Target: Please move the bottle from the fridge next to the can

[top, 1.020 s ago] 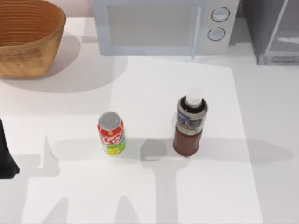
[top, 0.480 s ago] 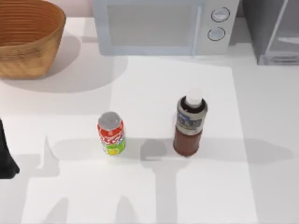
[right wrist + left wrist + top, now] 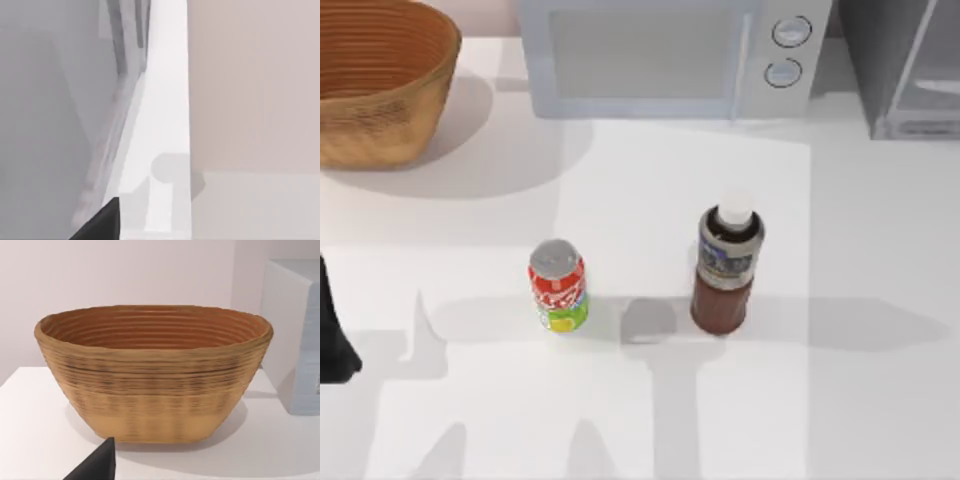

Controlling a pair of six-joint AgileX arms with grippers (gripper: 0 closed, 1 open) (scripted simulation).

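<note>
The dark brown bottle (image 3: 725, 270) with a white cap stands upright on the table, right of centre. The red and green can (image 3: 558, 286) stands upright to its left, with a gap of about a can's width or two between them. The grey fridge (image 3: 903, 68) is at the back right corner, and its light door frame (image 3: 115, 125) appears close in the right wrist view. My left arm (image 3: 332, 335) is parked at the table's left edge, far from both objects. A dark tip of my right gripper (image 3: 100, 224) shows beside the fridge.
A white microwave (image 3: 670, 55) with two knobs stands at the back centre. A woven basket (image 3: 380, 75) sits at the back left and also faces the left wrist camera (image 3: 155, 375). Open tabletop lies in front of the can and bottle.
The shaded area on the table's right side has spread leftward. The bottle, the can and the left arm have not moved.
</note>
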